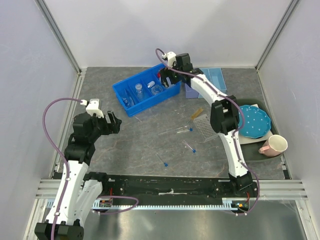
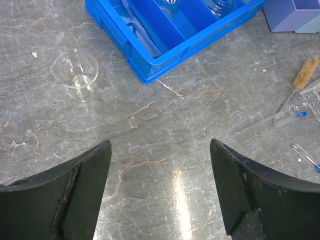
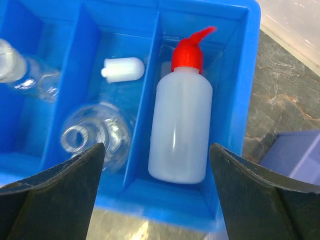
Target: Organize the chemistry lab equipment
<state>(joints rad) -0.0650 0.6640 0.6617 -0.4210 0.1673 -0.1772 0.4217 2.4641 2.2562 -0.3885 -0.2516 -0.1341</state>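
A blue divided bin (image 1: pixel 145 91) holds the white red-capped squeeze bottle (image 3: pixel 180 131) lying in its end compartment, a clear flask (image 3: pixel 95 134) and a white cap (image 3: pixel 122 70) in the one beside it. My right gripper (image 3: pixel 157 200) hovers open and empty just above the bottle; it also shows in the top view (image 1: pixel 167 76). My left gripper (image 2: pixel 160 190) is open and empty over bare table, in front of a clear beaker (image 2: pixel 76 75). Blue-capped test tubes (image 1: pixel 182 130) (image 1: pixel 189 146) (image 1: pixel 161 160), a clear rack (image 1: pixel 205 125) and a tan brush stick (image 1: pixel 196 114) lie on the table.
A lavender box (image 1: pixel 192 91) and a light blue open box sit right of the bin. A teal dotted plate (image 1: pixel 254 121) and a pink cup (image 1: pixel 272 145) stand on a dark tray at the right edge. Walls enclose the table.
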